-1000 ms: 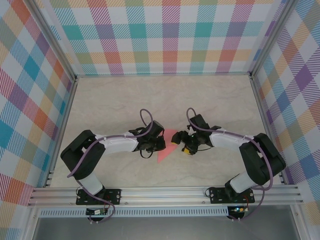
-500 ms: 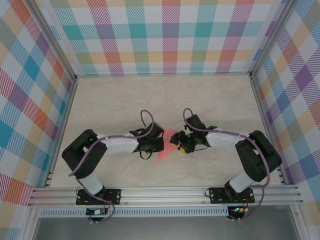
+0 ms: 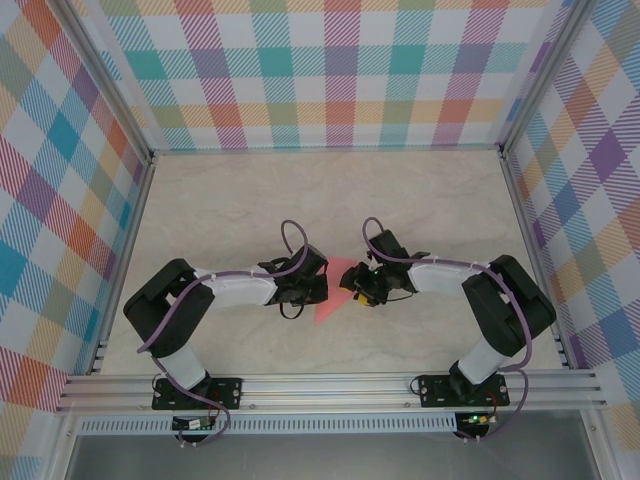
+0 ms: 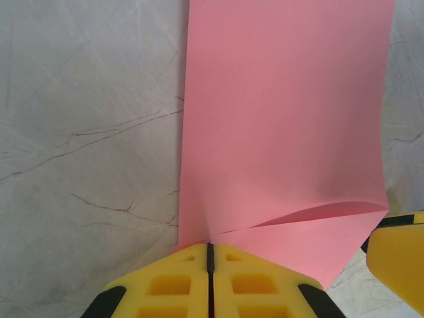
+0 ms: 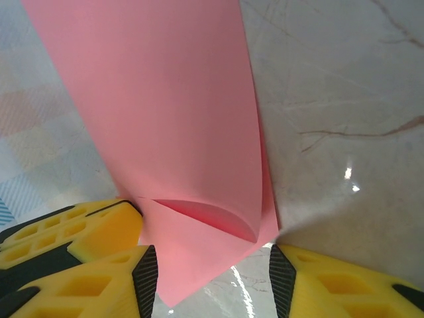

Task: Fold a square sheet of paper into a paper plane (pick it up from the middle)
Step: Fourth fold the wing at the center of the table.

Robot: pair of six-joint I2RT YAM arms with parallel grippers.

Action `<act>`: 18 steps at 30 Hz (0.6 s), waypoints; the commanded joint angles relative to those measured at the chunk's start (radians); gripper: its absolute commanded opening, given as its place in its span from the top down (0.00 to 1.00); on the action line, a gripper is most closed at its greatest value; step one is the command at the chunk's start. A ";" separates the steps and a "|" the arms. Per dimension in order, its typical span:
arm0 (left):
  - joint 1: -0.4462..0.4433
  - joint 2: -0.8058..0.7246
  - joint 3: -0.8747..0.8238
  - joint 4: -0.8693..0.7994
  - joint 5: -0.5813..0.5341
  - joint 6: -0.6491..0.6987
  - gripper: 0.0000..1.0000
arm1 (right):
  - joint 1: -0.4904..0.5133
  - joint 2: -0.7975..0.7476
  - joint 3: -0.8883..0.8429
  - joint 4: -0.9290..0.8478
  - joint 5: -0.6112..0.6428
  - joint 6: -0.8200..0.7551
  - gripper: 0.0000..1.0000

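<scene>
The overhead camera gives the setting. Pastel plaid walls (image 3: 330, 70) close three sides, an aluminium rail (image 3: 330, 392) runs along the near edge, and a pale cream, marble-veined bench (image 3: 240, 200) spreads all round the sheet. The white-and-black left arm (image 3: 235, 288) and right arm (image 3: 450, 272), each trailing a purple cable, reach inward. They meet at the square sheet of thin salmon-pink paper (image 3: 333, 302), which sits between their two heads. The wrist cameras add the close detail. In the left wrist view the left gripper (image 4: 209, 255) is clenched, its yellow fingers pressed together with no gap at the seam, pinching the sheet at its nearest edge. A shallow flap curls up from a crease just beyond that pinch. At the sheet's lower right corner one yellow finger (image 4: 399, 265) of the other arm stands just beside the paper. In the right wrist view the right gripper (image 5: 212, 268) is released, its jaws standing apart with the sheet's pointed corner lying in the gap. The left pad is at the paper's edge and the right pad is clear of it. The same curled flap shows there as a small pocket, and the bench is glossy enough to carry a bright glint beside the sheet. A further yellow block (image 5: 66, 228) touches the sheet's left edge, and I cannot tell for certain whose it is. From above, both heads cover the sheet's sides, so its outline is hard to make out. Both wrist views cut off its far edge, and whether that far part lies flat on the bench I cannot tell.
</scene>
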 commanded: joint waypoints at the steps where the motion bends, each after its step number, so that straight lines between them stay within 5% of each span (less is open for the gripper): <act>1: -0.004 0.016 -0.038 -0.030 -0.052 0.013 0.93 | 0.007 0.014 0.034 0.024 0.000 -0.001 0.52; 18: -0.001 0.009 -0.027 -0.046 -0.048 0.023 0.93 | 0.010 0.025 0.004 0.141 -0.074 0.012 0.70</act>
